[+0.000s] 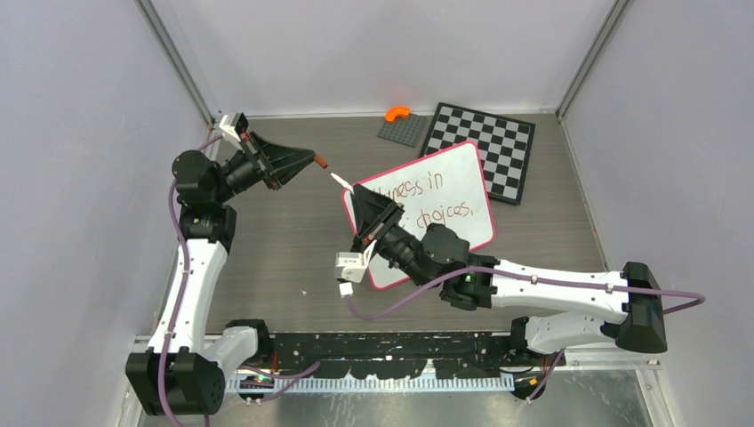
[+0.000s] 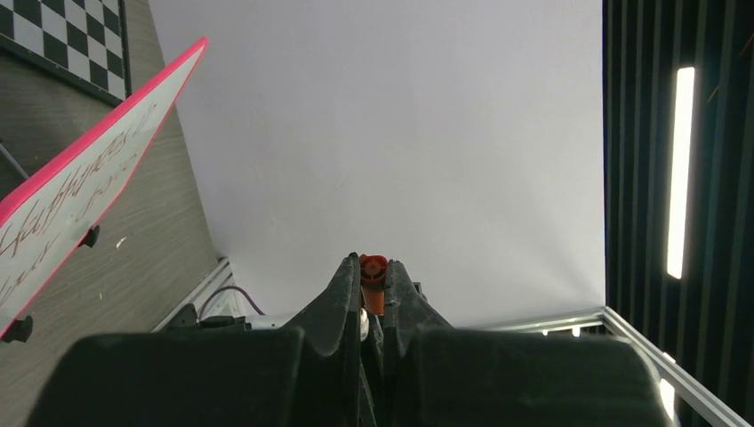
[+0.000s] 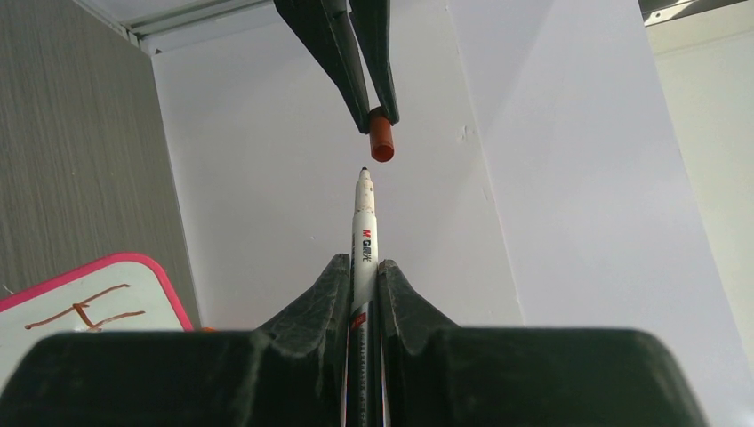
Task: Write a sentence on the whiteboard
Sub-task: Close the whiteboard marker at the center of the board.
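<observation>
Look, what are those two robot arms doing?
The right pincer holds a white marker, tip bare, pointing at the orange cap pinched in the left pincer. Cap and tip are apart. The whiteboard already carries the sentence, so the arms look set to put the cap back on.

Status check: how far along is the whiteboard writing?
Done: the sentence looks written on the whiteboard. In hand: right gripper holds the uncapped marker, left gripper holds the cap, tip and cap facing but apart. Left: capping the marker.
</observation>
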You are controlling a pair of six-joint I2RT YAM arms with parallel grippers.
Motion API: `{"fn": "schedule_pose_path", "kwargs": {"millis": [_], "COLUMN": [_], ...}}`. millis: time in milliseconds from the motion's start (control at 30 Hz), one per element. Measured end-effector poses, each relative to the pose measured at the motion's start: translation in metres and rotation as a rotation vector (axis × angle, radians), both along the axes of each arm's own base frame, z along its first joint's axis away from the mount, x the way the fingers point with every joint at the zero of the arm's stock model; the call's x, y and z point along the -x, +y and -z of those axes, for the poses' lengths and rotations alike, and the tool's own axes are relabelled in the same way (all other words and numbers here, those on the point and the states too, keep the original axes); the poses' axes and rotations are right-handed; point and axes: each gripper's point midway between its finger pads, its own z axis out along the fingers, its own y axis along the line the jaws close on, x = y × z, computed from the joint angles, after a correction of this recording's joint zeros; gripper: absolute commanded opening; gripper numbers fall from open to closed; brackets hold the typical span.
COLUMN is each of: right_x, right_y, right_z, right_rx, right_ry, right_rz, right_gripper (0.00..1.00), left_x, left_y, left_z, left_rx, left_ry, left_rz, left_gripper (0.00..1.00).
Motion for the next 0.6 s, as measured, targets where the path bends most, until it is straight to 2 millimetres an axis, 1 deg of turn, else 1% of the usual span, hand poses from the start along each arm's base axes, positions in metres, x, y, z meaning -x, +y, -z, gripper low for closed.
{"fn": "schedule_pose_path", "kwargs": {"millis": [300,433,600], "right_x": [0.0,0.0,0.001], "right_y": [0.0,0.0,0.0], "right_z": [-0.003,-0.009,-0.009], "right_rx": [-0.004,-0.017,-0.018], "right_ry": [-0.005,-0.01,-0.011], "right_rz": [0.0,0.001,-0.001], "right_gripper": [0.0,0.0,0.0], "left_x": [0.0,0.004,0.008], "left_y": [0.0,-0.006,-0.012], "left_z": [0.005,0.007,0.008], "left_rx": [-0.018,-0.024,-0.031], "left_ry": [-0.001,0.004,0.0], "left_rz": [0.002,0.027,0.052], "left_gripper": [0.0,0.0,0.0]}}
